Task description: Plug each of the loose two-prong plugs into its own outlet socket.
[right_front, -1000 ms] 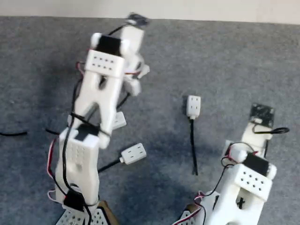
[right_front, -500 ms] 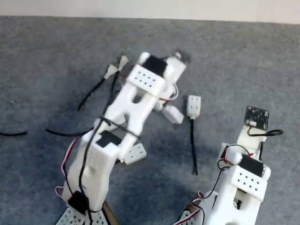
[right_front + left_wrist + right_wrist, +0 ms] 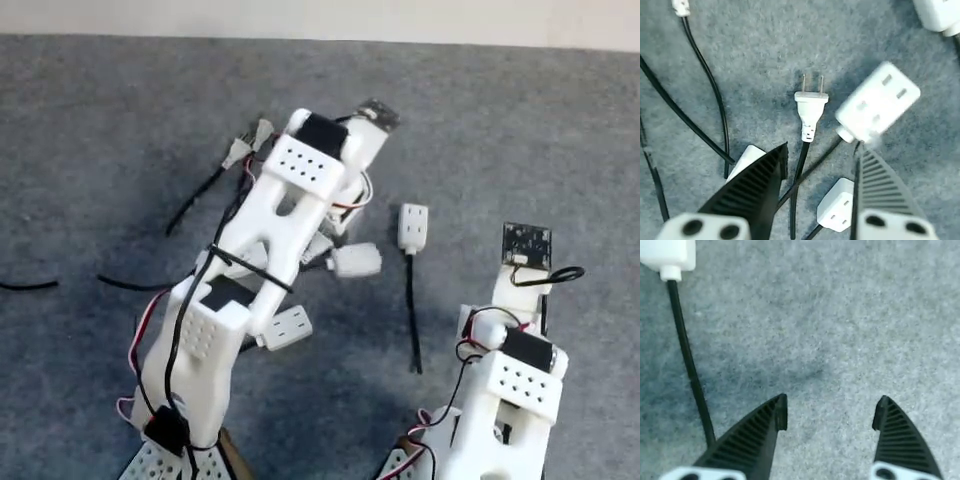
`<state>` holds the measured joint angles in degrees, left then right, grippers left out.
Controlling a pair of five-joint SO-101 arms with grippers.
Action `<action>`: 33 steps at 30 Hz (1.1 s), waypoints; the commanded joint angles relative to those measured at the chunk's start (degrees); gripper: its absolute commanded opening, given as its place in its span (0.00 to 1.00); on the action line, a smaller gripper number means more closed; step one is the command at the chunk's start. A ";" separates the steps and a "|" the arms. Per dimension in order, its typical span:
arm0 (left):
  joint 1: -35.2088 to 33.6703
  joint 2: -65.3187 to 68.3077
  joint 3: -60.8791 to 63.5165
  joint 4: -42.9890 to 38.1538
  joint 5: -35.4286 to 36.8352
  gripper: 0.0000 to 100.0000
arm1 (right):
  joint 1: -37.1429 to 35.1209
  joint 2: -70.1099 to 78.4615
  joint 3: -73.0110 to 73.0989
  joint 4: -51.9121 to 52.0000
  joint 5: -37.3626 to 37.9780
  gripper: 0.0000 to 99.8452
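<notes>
My left gripper (image 3: pixel 821 148) hangs open over a tangle of cords. A white two-prong plug (image 3: pixel 811 98) lies just beyond its fingertips, prongs pointing away. A white outlet socket (image 3: pixel 877 107) sits close past one fingertip, and in the high view this outlet socket (image 3: pixel 355 261) lies beside the left arm (image 3: pixel 290 200). Three further sockets (image 3: pixel 287 328) (image 3: pixel 413 225) rest on the carpet. Two small plugs (image 3: pixel 248 142) lie at the far side. My right gripper (image 3: pixel 833 400) is open over bare carpet, with the middle socket (image 3: pixel 667 255) and its black cord (image 3: pixel 687 360) off to one side.
Grey carpet (image 3: pixel 520 130) covers the table. Black cords (image 3: pixel 200 195) trail at the left, and a cord end (image 3: pixel 28 286) lies at the left edge. The right arm (image 3: pixel 515 350) stands at the near right, with open carpet beyond it.
The left arm swung a little to the right and lowered over the cords. One outlet socket shifted right beside it. The right arm edged slightly left.
</notes>
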<state>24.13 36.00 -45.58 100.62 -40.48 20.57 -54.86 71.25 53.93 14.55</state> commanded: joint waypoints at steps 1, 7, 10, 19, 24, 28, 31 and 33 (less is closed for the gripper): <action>-0.22 -4.79 -1.80 0.26 -0.79 0.21 | -0.66 -0.57 -0.31 -1.01 0.79 0.27; 0.66 -0.84 0.75 0.62 -0.62 0.20 | 1.89 -0.48 -0.22 -1.01 2.81 0.27; 4.26 0.22 2.86 0.62 -0.62 0.20 | 4.97 -0.48 -0.31 -2.77 2.90 0.27; 9.54 4.18 5.23 -1.32 -0.88 0.20 | 5.32 -0.48 -0.31 -3.03 2.99 0.27; 9.54 12.09 6.37 -5.01 -0.79 0.20 | 5.32 -0.48 -0.22 -3.03 3.16 0.27; 9.36 13.85 4.79 -5.27 -0.79 0.13 | 5.23 -0.48 -0.22 -3.03 3.16 0.27; 8.92 12.97 1.01 -4.75 -0.79 0.00 | 4.79 -0.48 -0.22 -3.03 3.16 0.27; 8.04 11.91 -1.54 -1.58 -0.97 0.00 | 3.82 -0.48 -0.13 -2.95 3.16 0.27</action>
<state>33.63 50.07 -42.86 96.31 -40.75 25.67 -54.86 71.25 51.91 17.10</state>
